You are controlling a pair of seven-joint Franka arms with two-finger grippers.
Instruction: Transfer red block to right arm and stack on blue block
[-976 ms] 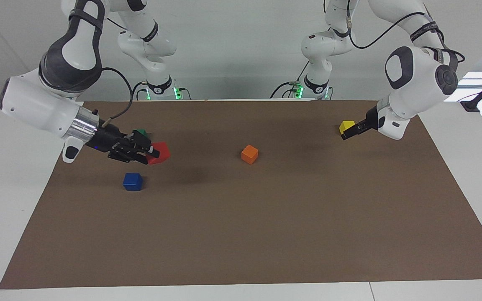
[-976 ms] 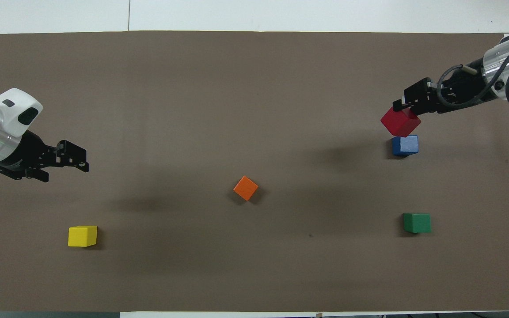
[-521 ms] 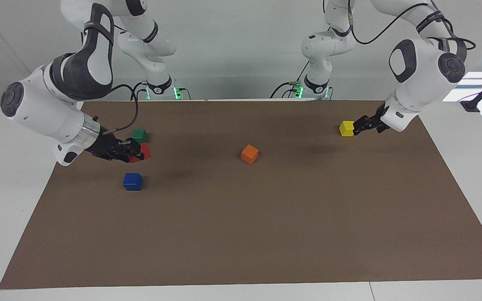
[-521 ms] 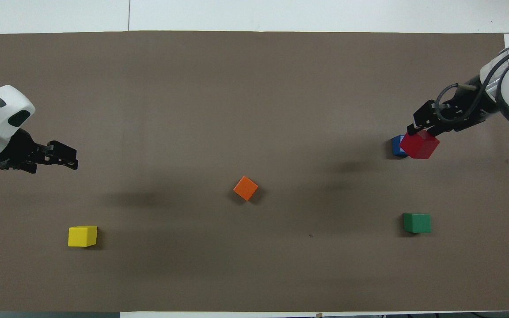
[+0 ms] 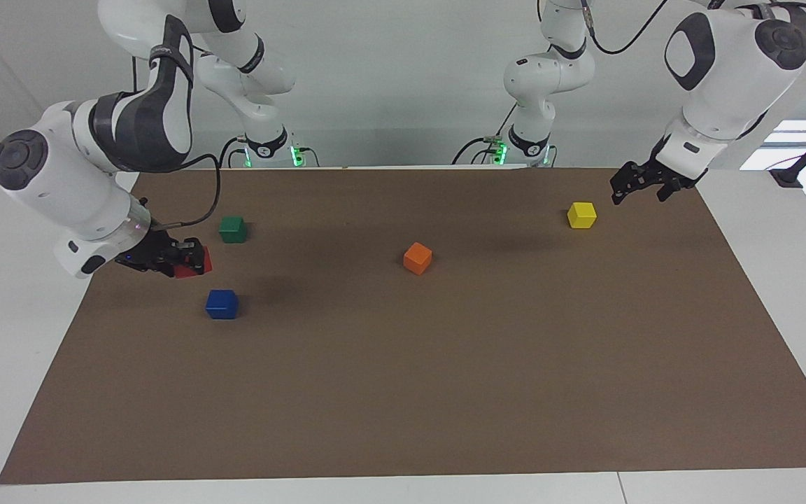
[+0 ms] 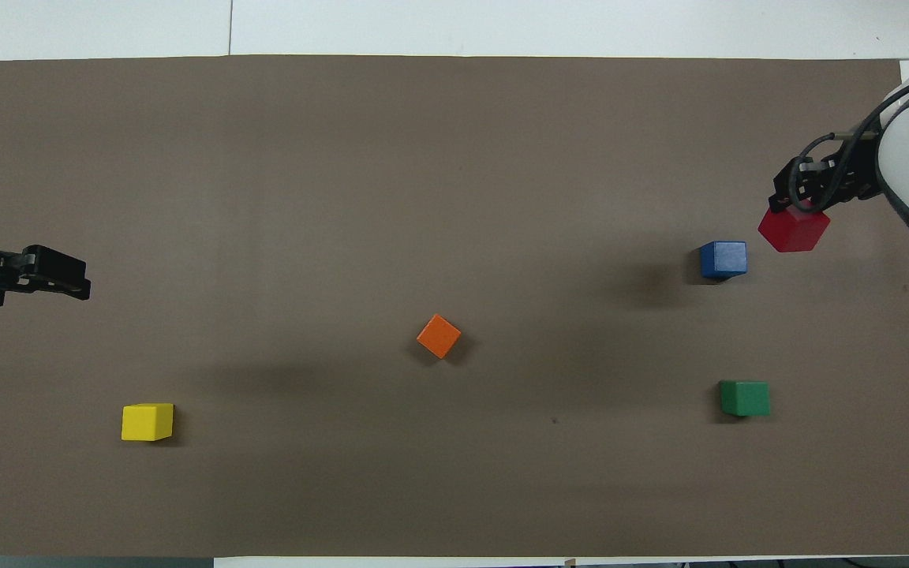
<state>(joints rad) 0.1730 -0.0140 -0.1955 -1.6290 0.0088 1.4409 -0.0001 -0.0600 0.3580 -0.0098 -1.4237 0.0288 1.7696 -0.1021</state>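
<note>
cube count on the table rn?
5. Red block held in the right gripper, off the mat; blue block below it; green cube, orange cube, yellow cube on the mat.

Bright, even light; soft shadows on the brown mat (image 5: pixel 445 385); sharp focus.

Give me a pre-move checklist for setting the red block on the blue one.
1. Red block held by right gripper: ok.
2. Red block over blue block: not ok; it hangs over the mat toward the right arm's end.
3. Blue block's top bare: ok.
4. Green block apart from blue block: ok.
5. Left gripper open, empty, rising away from the yellow block: ok.
</note>
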